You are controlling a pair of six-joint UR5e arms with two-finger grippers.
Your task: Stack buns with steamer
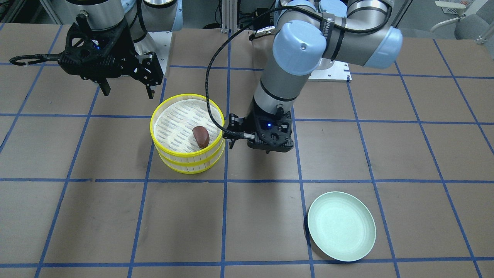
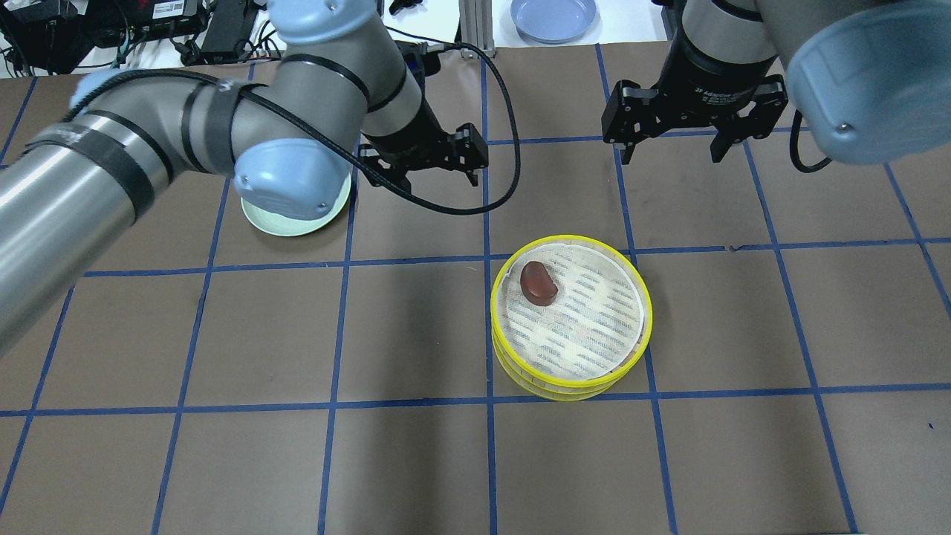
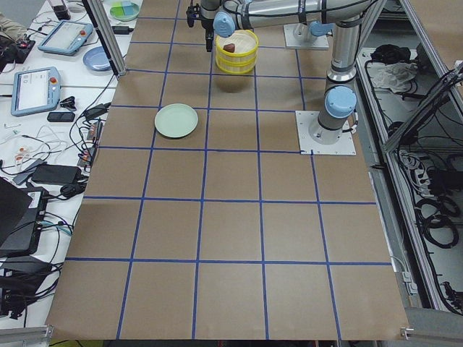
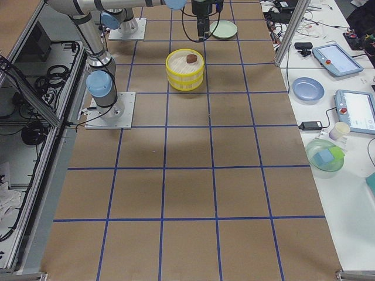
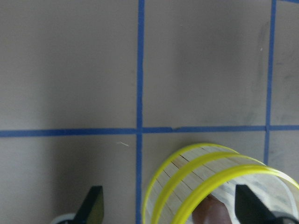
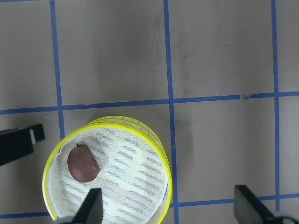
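Observation:
The two yellow-rimmed steamer tiers (image 1: 189,160) stand stacked one on the other, also in the overhead view (image 2: 551,386). The dark reddish-brown bun (image 1: 201,136) lies in the top tier near its edge, also in the overhead view (image 2: 539,283) and the right wrist view (image 6: 82,162). The cream bun is hidden. My left gripper (image 2: 423,167) is open and empty, just beside the stack (image 5: 196,172) on the plate's side. My right gripper (image 2: 671,148) is open and empty, raised beyond the stack on the other side; in the front view (image 1: 127,90) it is at upper left.
A pale green plate (image 1: 341,226) lies on the table on my left side, partly under my left arm's elbow in the overhead view (image 2: 293,224). A blue plate (image 2: 553,16) sits off the table's far edge. Blue tape lines grid the brown table.

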